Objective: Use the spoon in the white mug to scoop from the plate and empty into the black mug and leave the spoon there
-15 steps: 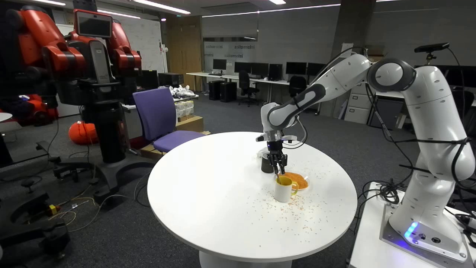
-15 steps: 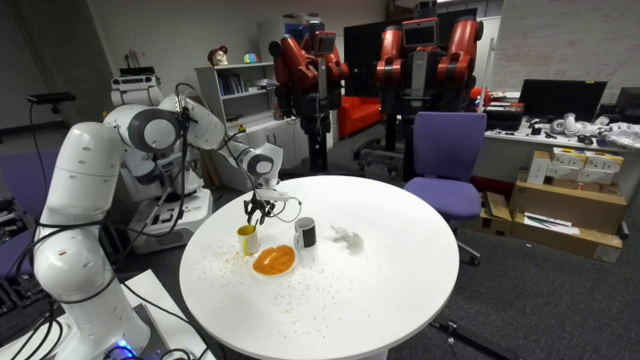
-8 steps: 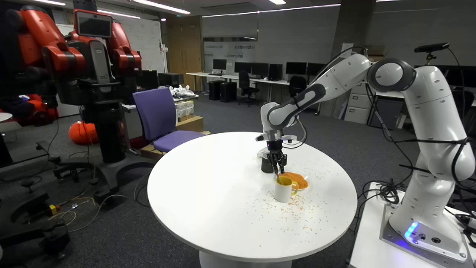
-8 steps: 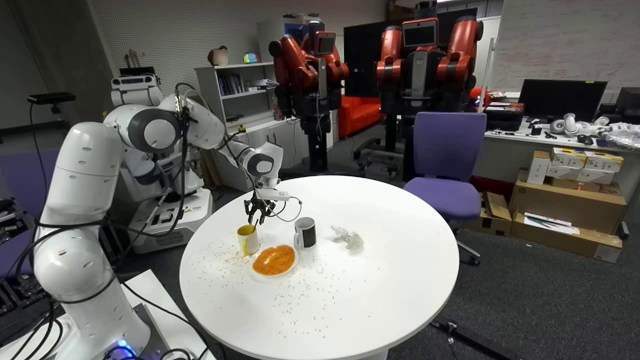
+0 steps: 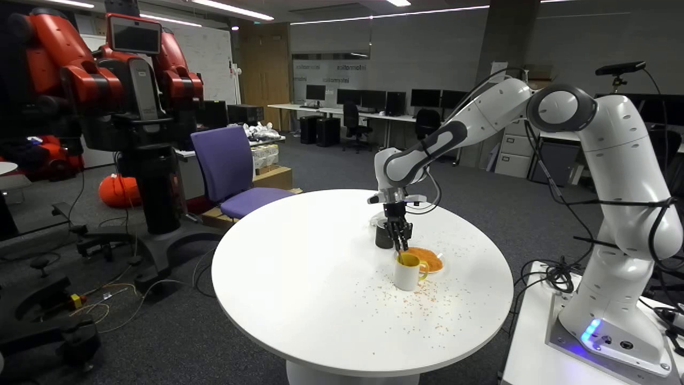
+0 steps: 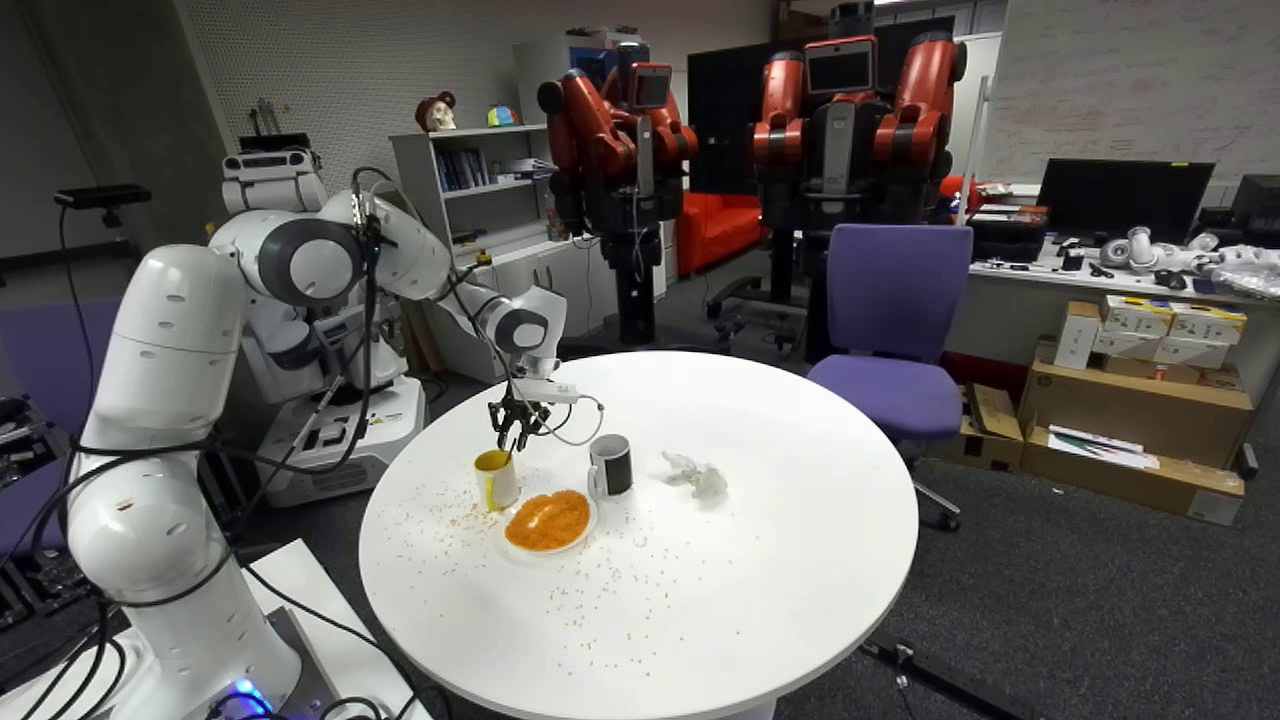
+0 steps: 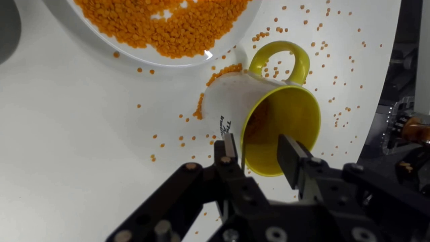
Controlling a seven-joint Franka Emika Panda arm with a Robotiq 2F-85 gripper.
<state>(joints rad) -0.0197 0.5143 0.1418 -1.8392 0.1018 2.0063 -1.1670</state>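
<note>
On dark carpet (image 6: pixel 1060 590), red robots (image 6: pixel 838 150) and a purple chair (image 6: pixel 885 400) stand beyond a round white tabletop (image 5: pixel 299 278). In the wrist view the tabletop's edge curves past to the right of the jaws. In an exterior view the surface spreads wide on the side of the jaws away from the arm's base (image 5: pixel 617 334); a crumpled white piece (image 6: pixel 697 477) lies out that way, past the black mug (image 6: pixel 617 470).

The jaws stand apart just above the rim of the white mug (image 7: pixel 225 101), which is upright (yellow inside, with a yellow handle). Orange grains (image 7: pixel 258 122) show dimly low inside it. The spoon (image 7: pixel 243 156) leans in this mug, its upper end between the jaws and just beside one of them; whether it touches I cannot tell.

Near the jaws, beyond the white mug, the plate (image 7: pixel 241 29) carries more grains, with pale patches of its bottom showing through. Others are strewn on the tabletop around the jaws. The black mug stands upright near the jaws; I cannot tell what is in it.
</note>
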